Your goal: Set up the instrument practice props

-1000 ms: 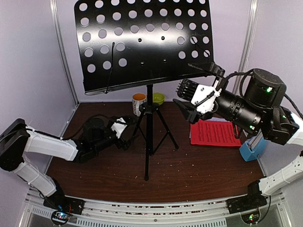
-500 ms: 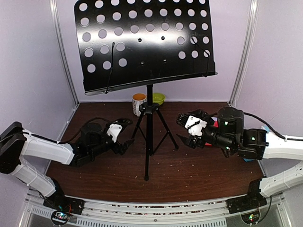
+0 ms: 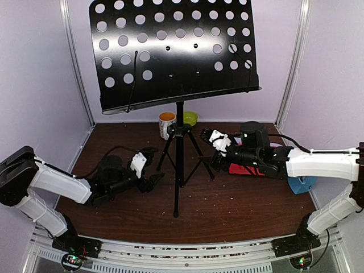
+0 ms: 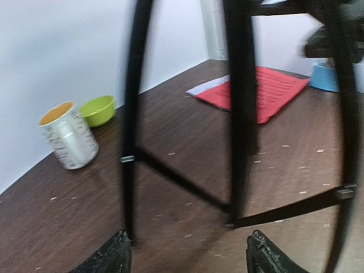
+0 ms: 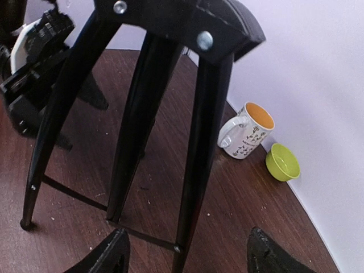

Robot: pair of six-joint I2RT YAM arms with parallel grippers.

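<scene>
The black music stand (image 3: 179, 149) stands upright on its three splayed legs at the middle of the brown table (image 3: 239, 210), and its perforated metal desk (image 3: 170, 51) tilts high above everything else. On either side of the legs a gripper sits low, close over the tabletop. The left gripper (image 3: 152, 166) is just left of the stand and points at it. Its two fingers are spread apart, and from its own camera the legs rise in front of the gap with no finger pressing on them. The right gripper (image 3: 209, 149) is just right of the stand, a little farther back. Its fingers are spread too, and the tripod's hub and legs show ahead of them, unpinched. On the right, the red sheet-music pages (image 4: 267, 91) lie flat on the table with a pale lilac-white page (image 4: 207, 88) showing at their back edge, and from above the right arm covers most of them. The light-blue metronome (image 3: 301, 185) stands at the right edge of the table, just past the pages. Behind the stand, at the far wall, a white-and-orange mug (image 5: 244, 133) stands upright with a small green bowl (image 5: 282, 162) just to its right.
</scene>
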